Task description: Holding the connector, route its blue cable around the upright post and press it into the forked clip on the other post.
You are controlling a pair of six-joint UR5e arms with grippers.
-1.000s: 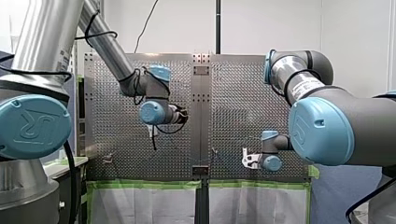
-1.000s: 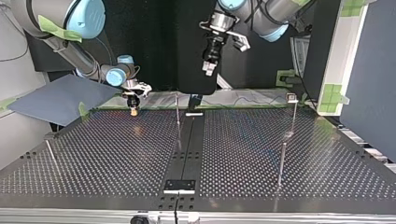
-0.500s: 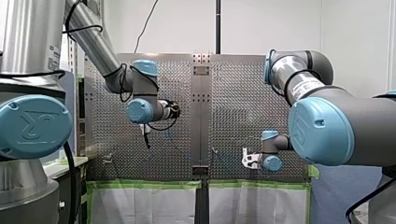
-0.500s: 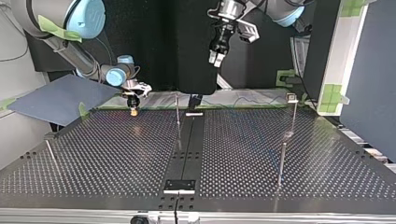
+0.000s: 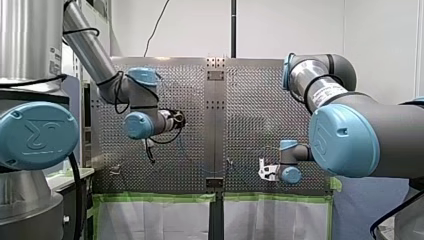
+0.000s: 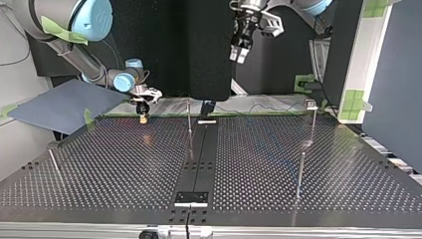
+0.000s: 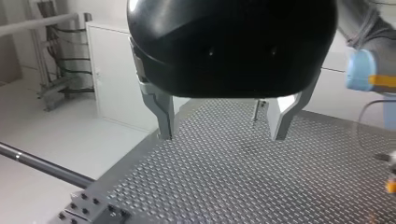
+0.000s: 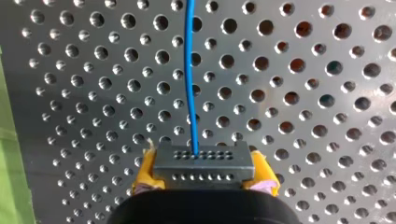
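Front view: left gripper (image 5: 149,156) raised over tabletop (image 5: 250,110).
Top view: right gripper (image 6: 143,117) low at tabletop's far edge.
Left wrist view: left gripper spread wide.
Right wrist view: yellow pads (image 8: 145,175) clamp connector (image 8: 203,164); blue cable (image 8: 188,74) runs ahead across perforations.

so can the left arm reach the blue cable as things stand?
Probably yes: my left pincer hangs open high above the table, and the blue cable runs exposed ahead of the connector.

Blue cable (image 8: 188,70), grey connector (image 8: 204,161), yellow pads (image 8: 144,176), holed grey table (image 8: 308,93), green strip (image 8: 9,186) prob. tape.
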